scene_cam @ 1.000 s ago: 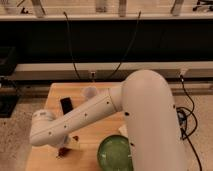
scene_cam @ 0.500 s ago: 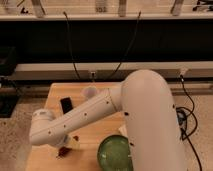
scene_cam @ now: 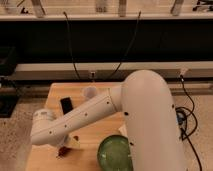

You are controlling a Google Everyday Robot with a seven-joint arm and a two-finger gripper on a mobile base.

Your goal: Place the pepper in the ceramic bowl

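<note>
Wooden table point(scene_cam: 47, 107), light top, at near left. Black phone point(scene_cam: 66, 104) lies flat on its far-left part. Small translucent white cup point(scene_cam: 89, 92) stands upright just right of the phone, closer to the far edge, not touching it. Behind the table: pale horizontal ledge point(scene_cam: 50, 70) w/ small wall outlet point(scene_cam: 92, 75) just past the far edge. Two black cables point(scene_cam: 69, 45) hang down the dark back panel point(scene_cam: 165, 45) toward the outlet. At right, more black cable point(scene_cam: 192, 120) loops on the speckled floor point(scene_cam: 11, 132). Far top: metal frame posts point(scene_cam: 37, 7). Dark box-like item point(scene_cam: 7, 60) at far left, can't tell what it is.
</note>
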